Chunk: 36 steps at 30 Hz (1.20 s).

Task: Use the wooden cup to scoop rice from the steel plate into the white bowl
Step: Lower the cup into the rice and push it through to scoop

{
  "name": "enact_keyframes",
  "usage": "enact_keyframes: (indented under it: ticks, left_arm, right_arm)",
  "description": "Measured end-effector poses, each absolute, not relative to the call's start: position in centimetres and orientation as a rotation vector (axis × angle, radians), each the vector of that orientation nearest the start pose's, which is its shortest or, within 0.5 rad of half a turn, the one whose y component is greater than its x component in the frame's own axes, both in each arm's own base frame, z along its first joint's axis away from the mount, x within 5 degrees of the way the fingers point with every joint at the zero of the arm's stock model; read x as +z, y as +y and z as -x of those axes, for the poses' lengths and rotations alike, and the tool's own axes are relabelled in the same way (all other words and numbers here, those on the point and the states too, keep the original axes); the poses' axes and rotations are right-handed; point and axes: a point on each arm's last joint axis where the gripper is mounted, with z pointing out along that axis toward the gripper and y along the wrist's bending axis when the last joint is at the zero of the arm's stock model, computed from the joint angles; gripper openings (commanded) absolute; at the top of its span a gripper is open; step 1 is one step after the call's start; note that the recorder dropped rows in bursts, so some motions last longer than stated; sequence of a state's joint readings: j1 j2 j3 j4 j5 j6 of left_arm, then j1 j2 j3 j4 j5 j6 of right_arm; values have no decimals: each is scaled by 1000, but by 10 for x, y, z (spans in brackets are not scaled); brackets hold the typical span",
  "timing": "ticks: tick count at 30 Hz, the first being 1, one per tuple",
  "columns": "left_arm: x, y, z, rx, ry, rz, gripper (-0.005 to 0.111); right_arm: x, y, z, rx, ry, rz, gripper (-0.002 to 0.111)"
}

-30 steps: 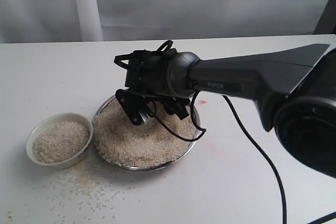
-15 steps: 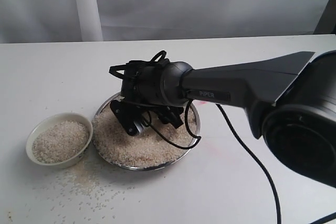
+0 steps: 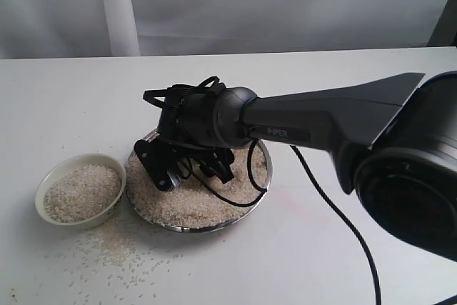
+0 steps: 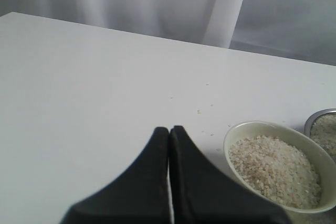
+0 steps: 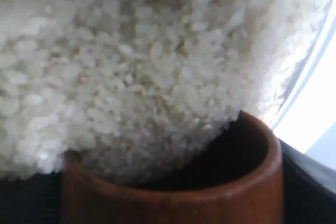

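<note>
White tabletop (image 3: 321, 248) is carrying everything: the wooden cup (image 5: 173, 203) is pressing mouth-first into the rice (image 5: 131, 77) heaped on the steel plate (image 3: 207, 228), the right pincer (image 3: 189, 175) clamping its sides. Beside the plate, the white bowl (image 3: 43, 187) is holding more rice, nearly to its rim. The left pincer (image 4: 169, 132) is hanging closed, empty

A single label (image 3: 280, 132) can be read: "PIPER", in small pale capitals. It stands on the side of the dark arm (image 3: 335, 108), on the link just behind the end effector (image 3: 186, 169). The letters are slightly blurred and run along the link.
</note>
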<state>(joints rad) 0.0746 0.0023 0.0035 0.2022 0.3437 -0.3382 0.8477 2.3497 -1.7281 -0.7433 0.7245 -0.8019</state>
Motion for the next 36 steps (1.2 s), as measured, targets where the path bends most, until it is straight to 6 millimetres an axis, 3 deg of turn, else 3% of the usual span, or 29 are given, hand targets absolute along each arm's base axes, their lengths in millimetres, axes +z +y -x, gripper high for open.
enact_keyframes:
  ticks: [36]
  left_arm:
    - [182,10,-53,10,1809,250,0]
  right_arm:
    - [123,357,-336,-437,1426,2316,0]
